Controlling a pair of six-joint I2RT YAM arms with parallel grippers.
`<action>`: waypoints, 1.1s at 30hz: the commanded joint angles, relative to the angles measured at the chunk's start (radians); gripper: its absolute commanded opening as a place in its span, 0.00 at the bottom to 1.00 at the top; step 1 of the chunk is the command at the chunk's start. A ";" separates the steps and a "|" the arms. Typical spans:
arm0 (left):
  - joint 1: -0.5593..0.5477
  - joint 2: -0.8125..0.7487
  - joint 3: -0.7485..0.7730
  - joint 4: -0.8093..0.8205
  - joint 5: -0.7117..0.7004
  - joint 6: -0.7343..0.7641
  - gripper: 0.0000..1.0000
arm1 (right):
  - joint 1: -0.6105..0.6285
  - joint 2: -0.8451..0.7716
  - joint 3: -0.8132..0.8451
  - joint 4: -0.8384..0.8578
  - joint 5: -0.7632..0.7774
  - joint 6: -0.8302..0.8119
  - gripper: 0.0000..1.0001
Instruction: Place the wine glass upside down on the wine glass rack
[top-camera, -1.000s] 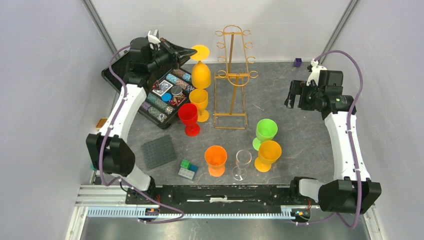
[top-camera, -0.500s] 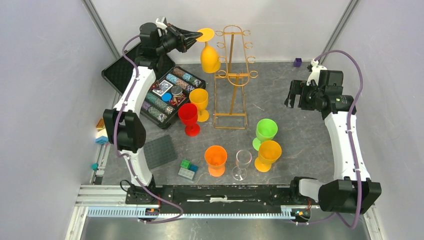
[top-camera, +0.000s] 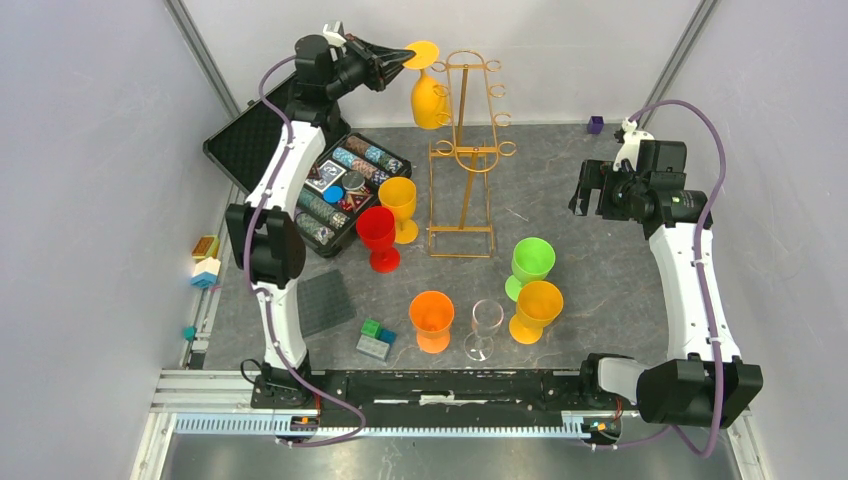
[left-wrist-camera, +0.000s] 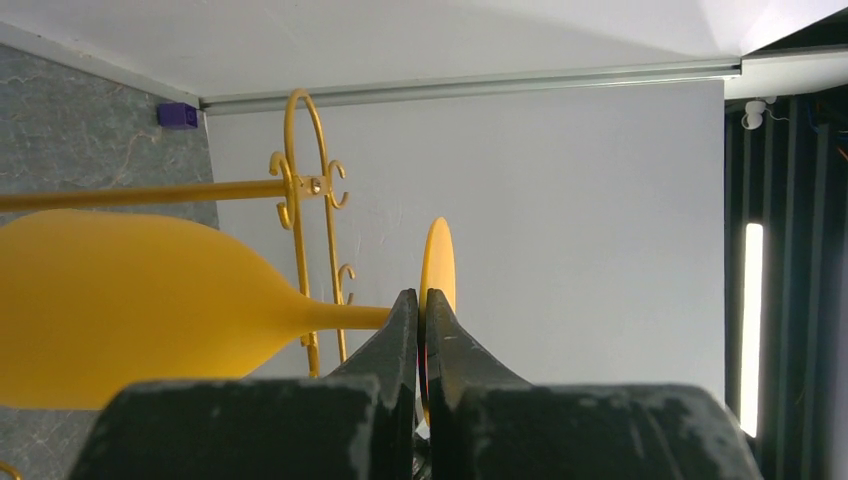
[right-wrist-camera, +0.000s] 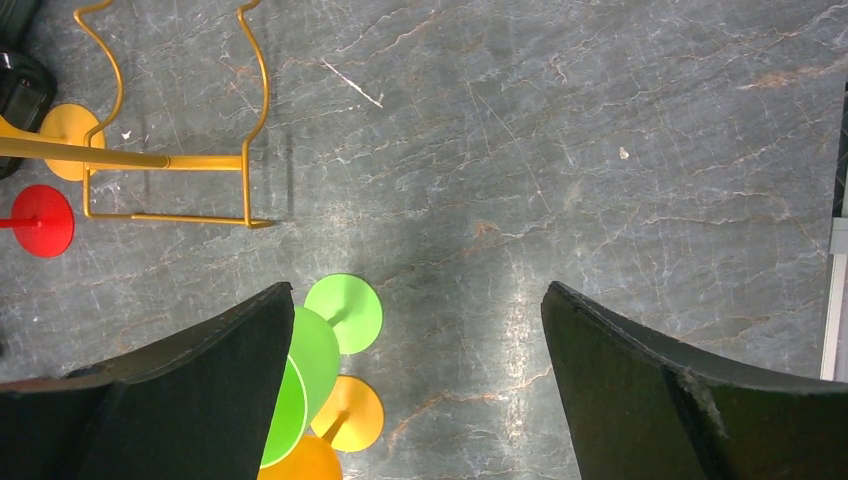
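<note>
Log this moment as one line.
left jaws: shut on wine glass foot, bowl down, beside wine glass rack top | right jaws: open, empty | hang: not done

Robot lab cell: white panel walls (top-camera: 90, 150), alu rail (top-camera: 200, 385), slate-look tabletop (top-camera: 580, 270).

The grey table (top-camera: 590, 270) bears the wine glass rack (top-camera: 467, 152) upright, an open chip case (top-camera: 330, 190) left of it, a yellow goblet (top-camera: 398, 205) and a red goblet (top-camera: 378, 235) between them, and nearer the front an orange goblet (top-camera: 431, 320), clear glass (top-camera: 485, 328), amber goblet (top-camera: 536, 308), green goblet (top-camera: 530, 263)
</note>
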 joint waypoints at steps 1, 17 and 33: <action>-0.009 0.029 0.061 0.011 -0.036 0.018 0.02 | -0.001 -0.014 -0.018 0.043 -0.025 0.007 0.98; -0.014 0.122 0.160 -0.080 -0.076 0.111 0.02 | -0.001 -0.014 -0.024 0.047 -0.056 0.014 0.98; -0.040 0.198 0.283 -0.151 -0.126 0.152 0.02 | -0.001 -0.012 -0.039 0.059 -0.082 0.014 0.98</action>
